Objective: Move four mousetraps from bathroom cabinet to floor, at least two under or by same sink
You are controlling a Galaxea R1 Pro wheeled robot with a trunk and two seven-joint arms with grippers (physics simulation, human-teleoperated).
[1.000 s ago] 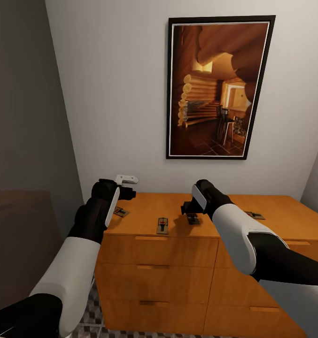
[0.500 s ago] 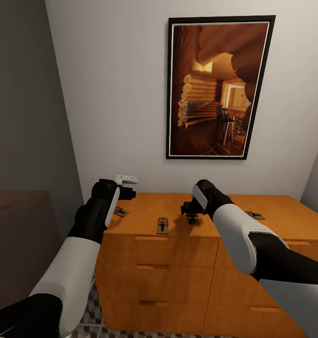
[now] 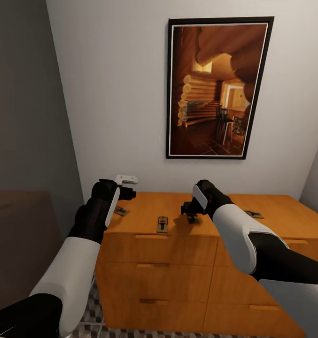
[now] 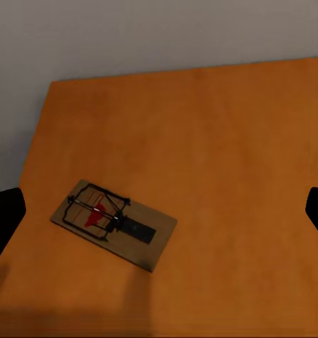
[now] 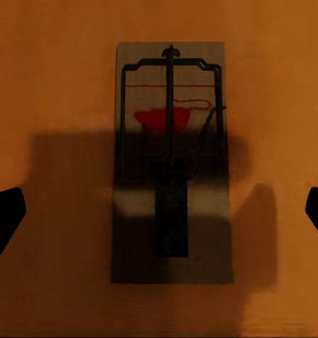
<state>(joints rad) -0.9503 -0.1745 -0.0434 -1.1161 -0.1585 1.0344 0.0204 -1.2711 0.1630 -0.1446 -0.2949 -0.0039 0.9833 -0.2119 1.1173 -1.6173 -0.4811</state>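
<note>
The orange-brown cabinet [image 3: 177, 253] stands against the white wall, with mousetraps lying flat on its top. One mousetrap [image 3: 120, 211] [image 4: 113, 224] lies near the top's left end, below my open left gripper [image 3: 129, 192] [image 4: 159, 218]. A second mousetrap [image 3: 162, 224] sits at the front edge between my arms. A third mousetrap [image 3: 192, 218] [image 5: 171, 162] lies directly under my open right gripper [image 3: 187, 207] [image 5: 159, 215], centred between the fingertips without touching them. A further mousetrap [image 3: 254, 214] peeks out behind my right forearm. The sink is out of view.
A large framed picture [image 3: 217, 89] hangs above the cabinet. A grey wall [image 3: 22, 117] closes off the left side, with a dark brown low surface [image 3: 18, 234] beneath it. A strip of cube-patterned bathroom floor [image 3: 95, 324] shows beside the cabinet's base.
The head view has shifted very slightly. Both arms and the mousetraps have stayed where they were.
</note>
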